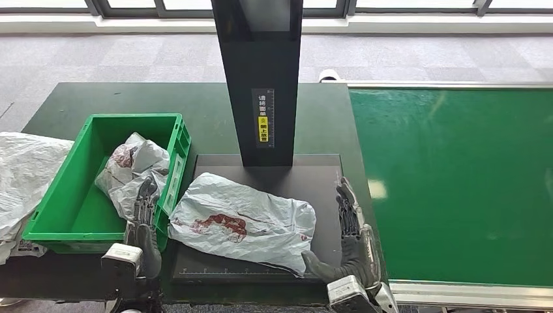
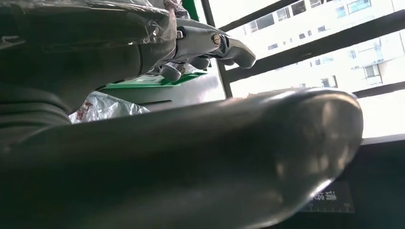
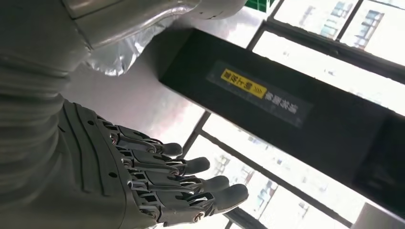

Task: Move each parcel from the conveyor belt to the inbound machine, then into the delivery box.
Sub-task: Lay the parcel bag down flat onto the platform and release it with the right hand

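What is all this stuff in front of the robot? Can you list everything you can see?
Parcel on the machine: one, pale grey bag with red print, lying on the dark platform.
Parcel in the crate: one, pale crumpled bag with red print.
Green crate: one, left of the platform.
Inbound machine: one, black post with a yellow label, above a flat dark platform.
Conveyor belt: one, green, on the right.
White bag: one, at the far left, beside the crate.
Left robot hand: grey, at the crate's near corner.
Right robot hand: grey, fingers spread, beside the platform parcel.
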Robot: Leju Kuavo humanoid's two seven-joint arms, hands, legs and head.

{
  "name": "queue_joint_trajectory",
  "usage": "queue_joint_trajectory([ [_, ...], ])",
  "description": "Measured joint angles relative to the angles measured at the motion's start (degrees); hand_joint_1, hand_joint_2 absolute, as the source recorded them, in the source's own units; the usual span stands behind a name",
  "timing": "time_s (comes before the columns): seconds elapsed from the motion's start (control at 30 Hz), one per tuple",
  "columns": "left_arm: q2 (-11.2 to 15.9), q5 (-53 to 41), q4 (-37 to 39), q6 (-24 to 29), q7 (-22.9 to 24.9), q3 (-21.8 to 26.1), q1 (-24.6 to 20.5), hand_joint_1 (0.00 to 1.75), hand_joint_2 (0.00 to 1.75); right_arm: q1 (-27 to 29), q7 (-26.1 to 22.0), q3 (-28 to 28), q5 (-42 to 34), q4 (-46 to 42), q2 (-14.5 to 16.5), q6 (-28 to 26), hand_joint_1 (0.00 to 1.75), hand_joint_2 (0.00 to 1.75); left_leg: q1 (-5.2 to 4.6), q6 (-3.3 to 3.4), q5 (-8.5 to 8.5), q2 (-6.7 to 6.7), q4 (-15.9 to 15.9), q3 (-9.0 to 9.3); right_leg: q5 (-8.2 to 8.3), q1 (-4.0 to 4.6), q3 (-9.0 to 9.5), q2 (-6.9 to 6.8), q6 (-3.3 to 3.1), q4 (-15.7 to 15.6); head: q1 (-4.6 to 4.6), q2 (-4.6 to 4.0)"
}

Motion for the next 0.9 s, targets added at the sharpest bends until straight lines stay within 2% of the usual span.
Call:
queue_joint_trajectory([
  [0.1,0.26,-3.84,0.17,1.9,0.93,-1.78,-0.42,0.0,0.0,2.04,-0.59,-1.3,0.42,-4.24,0.52,0.02,0.0,1.75,0.0,0.0,0.0,0.02,0.0,0.01,0.0,0.0,-0.05,0.03,0.0,-0.01,-0.01,0.0],
  [0.23,0.85,-13.78,1.65,2.1,-0.87,-5.35,-1.72,0.0,0.0,4.16,-3.22,-2.51,-0.65,-8.57,1.17,0.54,0.0,1.75,-0.01,0.01,-0.01,0.04,0.01,0.03,0.0,-0.01,-0.1,0.03,0.01,-0.02,-0.01,-0.01],
  [0.37,1.8,-29.81,7.11,1.78,2.31,-9.74,-4.61,0.0,1.75,5.54,-5.21,-2.75,-2.63,-12.01,1.5,2.15,0.0,1.75,-0.01,0.01,-0.01,0.07,0.01,0.08,0.02,-0.01,-0.09,0.08,0.01,-0.03,-0.01,0.0],
  [0.47,2.46,-39.31,13.62,4.42,5.48,-12.55,-7.93,0.0,1.75,6.83,-6.32,-3.1,-2.98,-14.04,1.98,2.56,0.0,1.75,-0.03,0.01,-0.01,0.09,0.02,0.1,0.02,-0.02,-0.08,0.09,0.01,-0.04,-0.01,0.0],
  [0.57,3.0,-52.09,23.04,9.21,10.92,-16.0,-13.07,0.0,1.75,8.42,-7.67,-3.78,-3.08,-16.38,2.75,2.69,0.0,1.75,-0.03,0.01,0.0,0.06,0.03,0.09,0.03,-0.02,-0.01,0.06,0.01,-0.03,-0.01,-0.01],
  [0.63,3.12,-58.65,30.33,10.51,14.15,-18.68,-16.76,0.0,1.75,9.4,-8.53,-4.52,-3.49,-17.68,3.32,2.75,0.0,1.75,-0.03,0.01,0.0,0.07,0.03,0.1,0.04,-0.02,0.05,0.08,0.01,-0.02,-0.01,-0.01],
  [0.77,3.09,-62.52,42.6,10.07,15.99,-23.28,-21.5,0.0,1.75,10.93,-9.19,-5.47,-3.61,-19.06,4.05,2.14,0.0,1.75,-0.03,0.01,-0.01,0.22,0.03,0.12,0.07,-0.03,0.03,0.21,0.02,-0.02,-0.01,-0.01],
  [0.9,2.75,-62.3,49.73,9.18,16.08,-25.37,-24.87,0.0,1.75,11.44,-8.82,-5.48,-2.47,-19.23,4.16,1.45,0.0,1.75,-0.03,0.04,-0.04,0.19,0.02,0.15,0.05,-0.03,0.12,0.19,0.03,-0.03,-0.01,0.0],
])
